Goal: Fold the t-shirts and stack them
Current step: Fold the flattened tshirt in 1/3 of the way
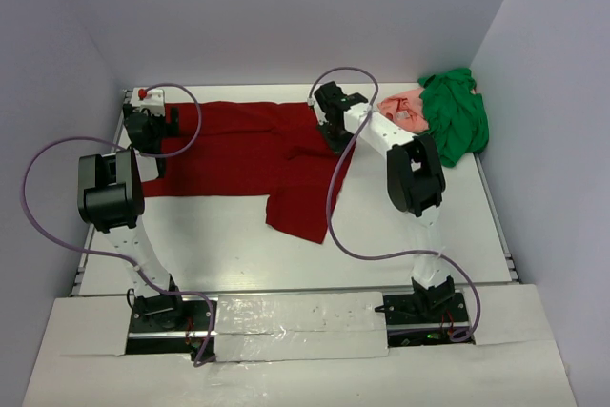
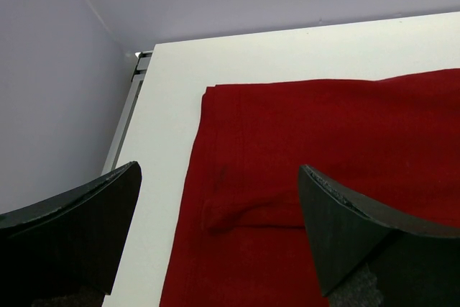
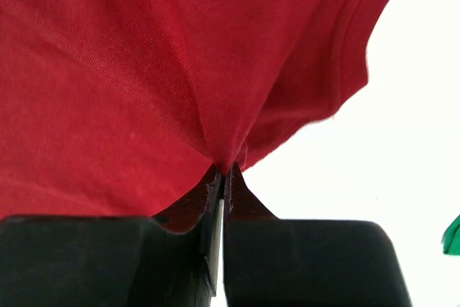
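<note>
Top view: the dark red t-shirt [image 1: 238, 154] lies spread over the far half of the white table [image 1: 400, 235], running from the far-left corner to the centre, with one lobe reaching toward the near side. The salmon-pink t-shirt [image 1: 402, 110] and the bright green t-shirt [image 1: 456, 116] lie crumpled and touching in the far-right corner, the green one farther right, against the wall. The pink one sits just beside the right arm.

The left gripper [image 1: 151, 135] hangs over the left end of the dark red t-shirt. In the left wrist view its two fingers [image 2: 79, 221] stand wide apart with nothing between them. Below them are the shirt's hemmed left edge, a small raised fold, and a strip of bare table [image 2: 172, 106] to the left.

The right gripper [image 1: 335, 140] sits at the right end of the same shirt. In the right wrist view its fingers are pressed together on a pinch of dark red cloth [image 3: 144, 70], which rises in taut creases to a peak at the fingertips [image 3: 221, 177]. A sliver of green cloth shows at the right edge of that view.
</note>
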